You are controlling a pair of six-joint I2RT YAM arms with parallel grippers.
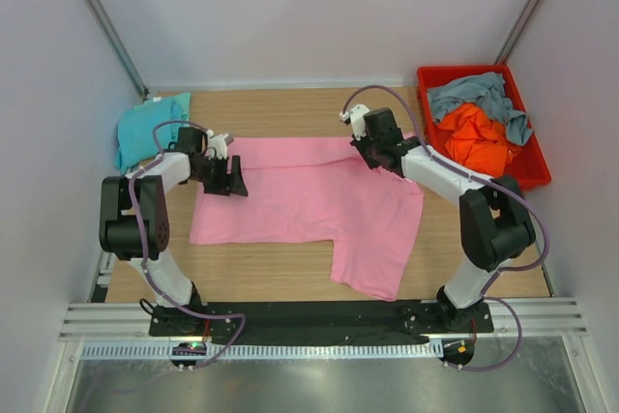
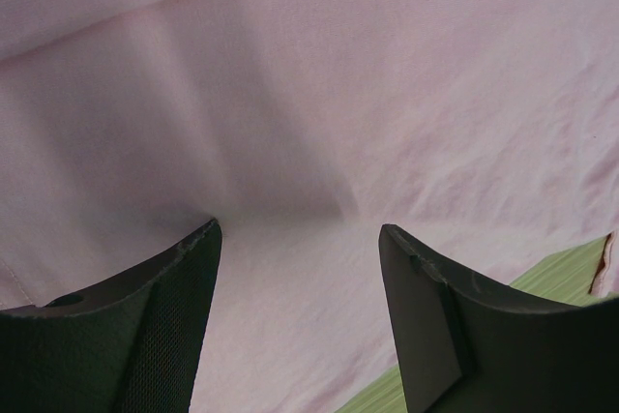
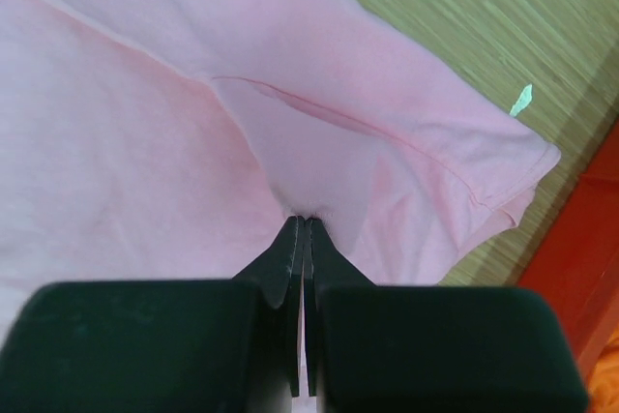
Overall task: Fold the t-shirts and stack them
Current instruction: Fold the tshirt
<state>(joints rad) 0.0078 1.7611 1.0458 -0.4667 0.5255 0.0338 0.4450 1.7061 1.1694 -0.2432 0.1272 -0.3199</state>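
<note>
The pink t-shirt (image 1: 309, 210) lies spread flat across the middle of the table, one flap hanging toward the front right. At its left edge my left gripper (image 1: 230, 179) stands open, its fingers (image 2: 174, 316) resting on the pink cloth (image 2: 309, 142) with nothing pinched. My right gripper (image 1: 372, 157) is at the shirt's upper right, shut on a small pucker of the pink fabric (image 3: 319, 191) beside the sleeve hem (image 3: 503, 191). A folded teal t-shirt (image 1: 147, 128) sits at the back left. The orange t-shirt (image 1: 476, 137) and grey-blue t-shirt (image 1: 479, 99) lie crumpled in the red bin.
The red plastic bin (image 1: 530, 157) stands at the back right, close beside the right arm. White walls enclose the wooden table (image 1: 290, 113) on three sides. A black rail (image 1: 309, 314) with both arm bases runs along the near edge.
</note>
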